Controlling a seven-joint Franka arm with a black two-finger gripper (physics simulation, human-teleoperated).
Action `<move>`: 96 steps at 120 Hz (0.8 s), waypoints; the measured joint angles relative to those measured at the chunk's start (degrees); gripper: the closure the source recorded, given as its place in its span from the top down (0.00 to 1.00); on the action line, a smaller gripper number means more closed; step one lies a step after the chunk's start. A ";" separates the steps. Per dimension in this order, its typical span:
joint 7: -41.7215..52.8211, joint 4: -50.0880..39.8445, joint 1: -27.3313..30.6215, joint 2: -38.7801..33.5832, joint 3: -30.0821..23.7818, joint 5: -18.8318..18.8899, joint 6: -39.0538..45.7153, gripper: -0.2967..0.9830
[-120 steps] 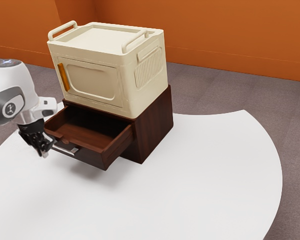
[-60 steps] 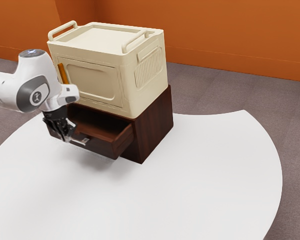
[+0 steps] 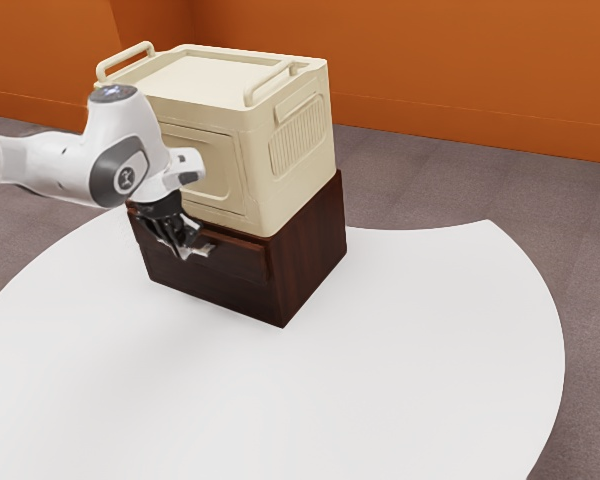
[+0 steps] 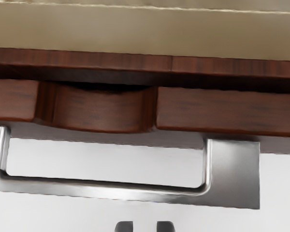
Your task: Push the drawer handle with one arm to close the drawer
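My pincer [image 3: 185, 250] is a little open: in the wrist view its two tips stand apart with a narrow gap between them, and I grip nothing. It is left of centre in the exterior view, angled downward at the silver handle [image 3: 202, 249]. The wrist view has the handle's long bar just beyond my tips [image 4: 166, 226], outside the gap; whether I am touching it, I cannot tell.

The handle is on the front of the dark wooden drawer [image 3: 235, 264], near the centre of the exterior view and slightly to its left. The drawer is almost home in its cabinet [image 3: 315, 245], but its front stands a bit proud, and the wrist view gives me a thin dark gap behind its top edge. That edge has a shallow scooped notch [image 4: 99, 108] in it, and the handle has a flat plate [image 4: 234, 174] at one end.

On top of the cabinet sits a cream box [image 3: 205, 85], upright, with two rails on its top, in the upper middle of the exterior view. The cabinet rests on the white desk [image 3: 400, 350], whose curved edge runs down the right side of the frame. My arm [image 3: 65, 165] reaches in from the left, in front of part of the box. Orange walls [image 3: 460, 60] rise across the top of the frame.
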 joint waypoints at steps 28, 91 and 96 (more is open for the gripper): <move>4.80 -6.43 -0.12 -5.31 -0.12 -2.16 1.99 0.26; -1.39 14.49 0.16 -17.79 1.35 -8.08 -38.51 0.71; -1.80 14.88 0.16 -17.70 1.35 -8.10 -40.60 0.72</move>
